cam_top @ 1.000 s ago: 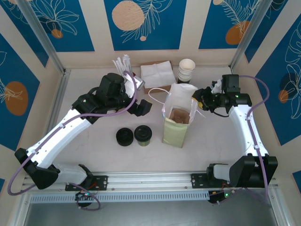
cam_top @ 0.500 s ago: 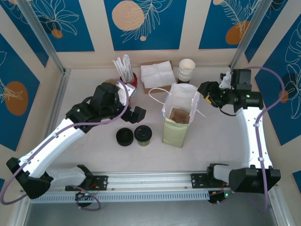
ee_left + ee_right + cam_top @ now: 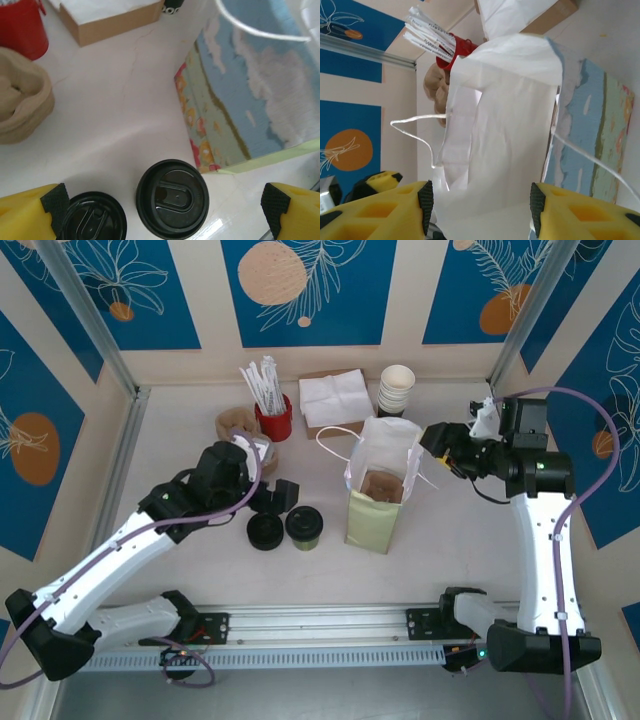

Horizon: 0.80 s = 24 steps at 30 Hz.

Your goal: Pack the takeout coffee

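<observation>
Between the two yellow fingers (image 3: pixel 35 212) of the left hand (image 3: pixel 165 205) I see the coffee cup (image 3: pixel 172 198), almost in the middle of the gap and a little below the hand. This hand is as wide apart as it can be. It holds nothing and touches nothing.

From above, the left hand (image 3: pixel 278 498) hangs just behind the coffee cup (image 3: pixel 303 527), so the cup lies toward the near edge of the surface (image 3: pixel 330 580) from it. The cup stands upright, with its long axis vertical and its black lid on top. I think a descent straight down and slightly nearer can put one finger on each side.

A flat black lid (image 3: pixel 265 531) lies just beside the cup on its left, close under the left finger, and it may get in the way. The paper bag (image 3: pixel 382 485) stands upright on the right of the cup, near it, with its mouth open upward.

The left hand is much nearer to the cup than the right hand (image 3: pixel 447 447), which is on the far side of the bag. The right hand's fingers are apart, with the white top of the bag (image 3: pixel 505 115) seen between them. I cannot tell if they touch it.
</observation>
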Available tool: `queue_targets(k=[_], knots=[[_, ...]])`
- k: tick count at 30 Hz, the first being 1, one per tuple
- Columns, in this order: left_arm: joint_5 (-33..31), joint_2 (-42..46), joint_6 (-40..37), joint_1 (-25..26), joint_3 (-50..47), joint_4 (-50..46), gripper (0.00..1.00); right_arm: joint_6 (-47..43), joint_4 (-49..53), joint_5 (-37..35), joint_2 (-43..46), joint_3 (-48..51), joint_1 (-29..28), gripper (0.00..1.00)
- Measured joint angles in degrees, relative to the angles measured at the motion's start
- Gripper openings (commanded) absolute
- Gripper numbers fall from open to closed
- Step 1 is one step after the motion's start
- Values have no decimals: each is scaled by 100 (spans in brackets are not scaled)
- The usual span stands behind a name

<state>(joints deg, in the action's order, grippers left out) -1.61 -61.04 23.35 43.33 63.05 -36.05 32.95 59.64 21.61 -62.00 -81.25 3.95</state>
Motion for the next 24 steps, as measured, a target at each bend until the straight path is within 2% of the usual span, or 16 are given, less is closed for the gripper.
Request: queue_targets(k=[8, 18, 24], knots=[[-448, -411, 562, 634, -260, -328, 100, -26, 44, 94, 33, 0, -129, 57], [-492, -1366, 940, 1078, -197, -470, 100, -26, 44, 94, 28, 0, -251, 57], [-697, -1644, 990, 1298, 162, -651, 93, -24, 33, 90, 94, 138, -286, 57]])
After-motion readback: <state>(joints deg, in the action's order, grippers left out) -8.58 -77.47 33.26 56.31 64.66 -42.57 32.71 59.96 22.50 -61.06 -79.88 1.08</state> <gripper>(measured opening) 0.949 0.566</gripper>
